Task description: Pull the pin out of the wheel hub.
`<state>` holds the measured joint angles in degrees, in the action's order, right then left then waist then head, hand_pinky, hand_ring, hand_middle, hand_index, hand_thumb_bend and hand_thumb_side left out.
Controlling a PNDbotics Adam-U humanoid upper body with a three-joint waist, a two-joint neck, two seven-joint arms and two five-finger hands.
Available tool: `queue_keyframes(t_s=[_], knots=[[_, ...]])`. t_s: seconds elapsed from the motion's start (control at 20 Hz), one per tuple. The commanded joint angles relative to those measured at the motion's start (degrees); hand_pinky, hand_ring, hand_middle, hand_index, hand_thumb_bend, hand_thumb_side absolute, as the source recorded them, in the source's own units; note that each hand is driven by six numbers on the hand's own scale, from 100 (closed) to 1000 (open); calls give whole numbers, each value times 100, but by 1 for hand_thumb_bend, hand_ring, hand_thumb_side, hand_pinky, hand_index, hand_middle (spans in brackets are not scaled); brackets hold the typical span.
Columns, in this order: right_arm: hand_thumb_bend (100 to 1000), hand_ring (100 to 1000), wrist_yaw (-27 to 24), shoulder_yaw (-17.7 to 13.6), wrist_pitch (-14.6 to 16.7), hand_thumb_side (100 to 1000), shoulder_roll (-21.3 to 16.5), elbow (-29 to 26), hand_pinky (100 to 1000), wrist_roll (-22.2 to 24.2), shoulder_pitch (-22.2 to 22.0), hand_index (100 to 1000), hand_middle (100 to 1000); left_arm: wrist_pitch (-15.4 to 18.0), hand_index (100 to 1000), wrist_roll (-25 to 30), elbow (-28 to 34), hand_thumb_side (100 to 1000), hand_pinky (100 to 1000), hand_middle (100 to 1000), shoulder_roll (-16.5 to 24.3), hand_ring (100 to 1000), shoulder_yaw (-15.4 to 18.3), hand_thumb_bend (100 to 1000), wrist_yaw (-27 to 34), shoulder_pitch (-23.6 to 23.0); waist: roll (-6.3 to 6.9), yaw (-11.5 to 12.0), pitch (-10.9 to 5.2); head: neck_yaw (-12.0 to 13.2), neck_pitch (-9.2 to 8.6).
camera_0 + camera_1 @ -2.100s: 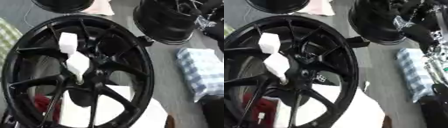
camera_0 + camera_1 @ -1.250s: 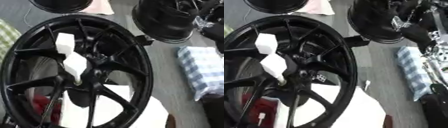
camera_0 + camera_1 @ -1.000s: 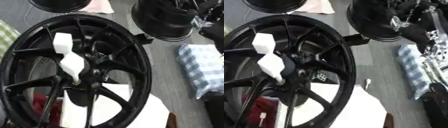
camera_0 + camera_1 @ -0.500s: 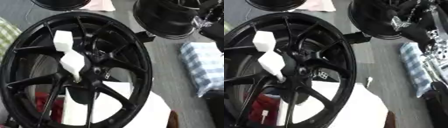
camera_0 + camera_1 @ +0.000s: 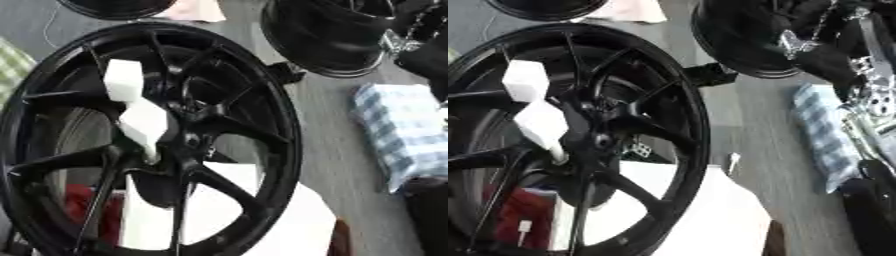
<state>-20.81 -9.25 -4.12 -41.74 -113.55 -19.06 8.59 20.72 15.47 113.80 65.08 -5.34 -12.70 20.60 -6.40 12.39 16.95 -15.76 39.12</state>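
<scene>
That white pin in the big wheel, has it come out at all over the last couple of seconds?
No. The white pin sits at the same spot against the black wheel's hub and spokes; only the camera view has shifted slightly.

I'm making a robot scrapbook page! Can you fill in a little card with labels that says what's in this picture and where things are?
Big thing: black wheel hub, spoked, lying flat
Pin: white pin stuck in at the hub's centre, slanting up to the left, not yet out
Behind hub: white block
Farther back: second black wheel
Right side: blue checked cloth
Robot's arm: black and silver, at the right edge
Hands: neither clearly seen
</scene>
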Motion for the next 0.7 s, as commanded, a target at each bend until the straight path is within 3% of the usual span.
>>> queue_keyframes(t_s=[0.05,0.3,0.7], knots=[[389,579,-14,-40,2,100,-192,-104,627,26,65,546,451,38,833,286,80,625,846,693,667,757,-337,107,-288,368,12,-20,-127,-11,-59],[387,579,-25,-17,-3,100,-202,-104,628,53,92,546,451,195,833,742,80,634,844,702,1160,765,-567,132,-392,800,7,-79,-116,-47,-108],[380,579,-20,-5,0,100,-251,-104,628,76,100,546,450,148,838,1441,80,666,852,712,966,772,-795,124,65,1653,47,-123,-85,-72,-179]])
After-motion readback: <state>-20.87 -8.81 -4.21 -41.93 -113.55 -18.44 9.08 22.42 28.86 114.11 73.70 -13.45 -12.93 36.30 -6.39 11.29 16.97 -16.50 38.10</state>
